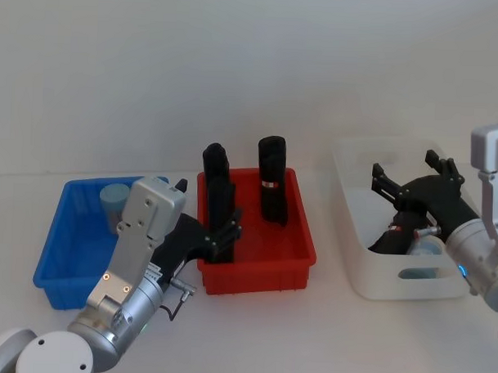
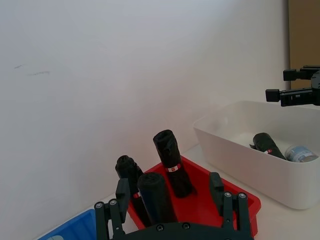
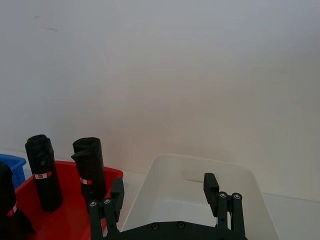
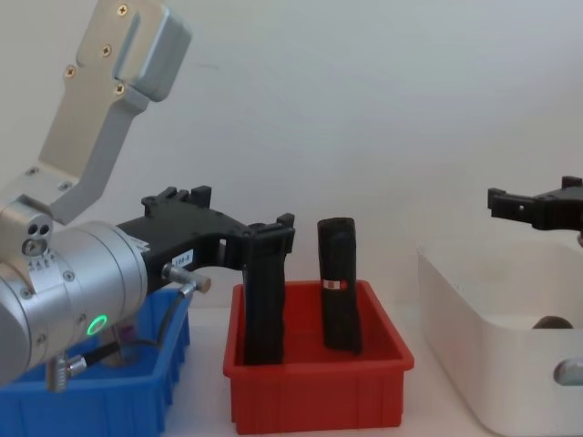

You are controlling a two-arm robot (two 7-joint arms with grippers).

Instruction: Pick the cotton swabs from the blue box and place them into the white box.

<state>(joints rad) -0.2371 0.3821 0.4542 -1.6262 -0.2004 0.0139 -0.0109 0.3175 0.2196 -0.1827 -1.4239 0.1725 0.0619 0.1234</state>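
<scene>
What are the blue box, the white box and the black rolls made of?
The blue box looks like hard, slightly shiny plastic, with a moulded rim. The white box looks like smooth plastic too, a bit see-through, with rounded corners. The black rolls in the red bin look like crinkly rolled plastic film, maybe bags; hard to be sure.

Setting: you are looking at a robot test bench in a lab-like room. Evidence: plain white tabletop, bare white wall, and three sorting bins in a row: blue box, red bin, white box.
</scene>
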